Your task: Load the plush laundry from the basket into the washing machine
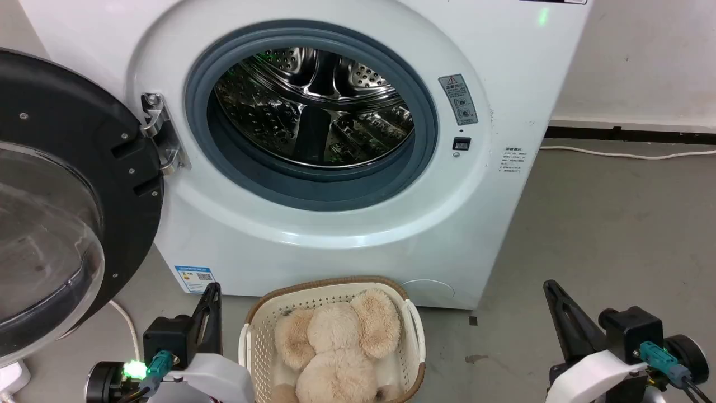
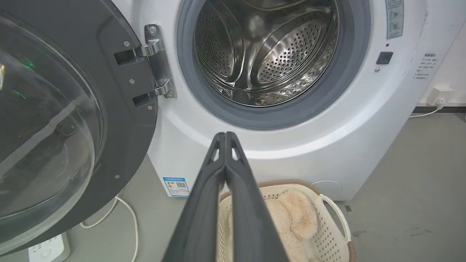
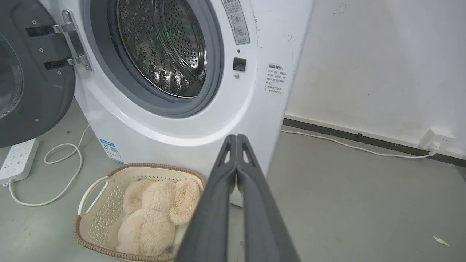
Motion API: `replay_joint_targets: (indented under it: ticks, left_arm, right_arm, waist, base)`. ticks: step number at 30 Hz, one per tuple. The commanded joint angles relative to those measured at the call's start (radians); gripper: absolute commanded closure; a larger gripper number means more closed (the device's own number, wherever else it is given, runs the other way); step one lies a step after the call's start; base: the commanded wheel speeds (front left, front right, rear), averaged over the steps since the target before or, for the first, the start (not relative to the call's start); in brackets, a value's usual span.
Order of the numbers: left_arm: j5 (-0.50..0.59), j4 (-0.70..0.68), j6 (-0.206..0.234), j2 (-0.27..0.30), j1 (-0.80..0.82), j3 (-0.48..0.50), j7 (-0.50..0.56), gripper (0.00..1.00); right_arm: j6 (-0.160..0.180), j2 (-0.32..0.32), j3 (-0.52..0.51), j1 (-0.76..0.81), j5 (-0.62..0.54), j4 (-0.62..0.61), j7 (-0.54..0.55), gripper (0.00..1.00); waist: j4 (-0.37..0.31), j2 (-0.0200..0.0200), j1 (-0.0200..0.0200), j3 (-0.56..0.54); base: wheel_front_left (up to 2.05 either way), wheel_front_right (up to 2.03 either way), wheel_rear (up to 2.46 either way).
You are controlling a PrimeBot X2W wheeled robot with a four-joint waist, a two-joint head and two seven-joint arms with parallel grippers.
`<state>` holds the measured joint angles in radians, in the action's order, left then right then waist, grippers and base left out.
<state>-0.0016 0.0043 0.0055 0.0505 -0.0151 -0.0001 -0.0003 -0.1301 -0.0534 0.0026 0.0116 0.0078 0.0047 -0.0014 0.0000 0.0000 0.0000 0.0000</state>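
Shaggy plush laundry [image 1: 335, 347] in perforated basket [image 1: 254, 341]

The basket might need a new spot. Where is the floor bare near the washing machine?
Free: the grey floor right of the large white front-loading washing machine and the cream perforated plastic basket, up to the thin white cable along the wall. Crowded: the left side, with the open black-rimmed round glass door and a white power strip on the floor.

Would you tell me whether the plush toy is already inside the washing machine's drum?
No, the plush toy lies in the basket in front of the washing machine.
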Motion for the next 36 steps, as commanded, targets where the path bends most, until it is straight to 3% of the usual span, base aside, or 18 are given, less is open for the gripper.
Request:
replay_joint_targets:
  ticks: [1, 26, 27, 36]
  left_arm:
    - [0.002, -0.004, -0.005, 0.000, 0.015, 0.000, 0.000, 1.00]
    - [0.002, -0.004, -0.005, 0.000, 0.015, 0.000, 0.000, 1.00]
    - [0.000, 0.000, 0.001, 0.000, 0.000, 0.000, 0.000, 0.00]
    - [0.001, 0.006, 0.003, 0.000, 0.001, -0.008, -0.013, 0.00]
  right_arm:
    - [-0.001, 0.003, -0.003, -0.012, -0.008, -0.005, 0.001, 1.00]
    - [-0.001, 0.003, -0.003, -0.012, -0.008, -0.005, 0.001, 1.00]
    - [0.000, 0.000, 0.000, 0.000, 0.001, 0.000, 0.000, 0.00]
    - [0.000, 0.000, -0.010, 0.004, 0.017, 0.003, -0.012, 0.00]
  waist:
    - [0.000, 0.0000, 0.0000, 0.000]
    - [0.000, 0.0000, 0.0000, 0.000]
    - [0.000, 0.0000, 0.0000, 0.000]
    - [-0.002, 0.0000, 0.0000, 0.004]
  base:
    - [0.00, 0.00, 0.00]
    - [0.00, 0.00, 0.00]
    - [0.00, 0.00, 0.00]
    - [0.00, 0.00, 0.00]
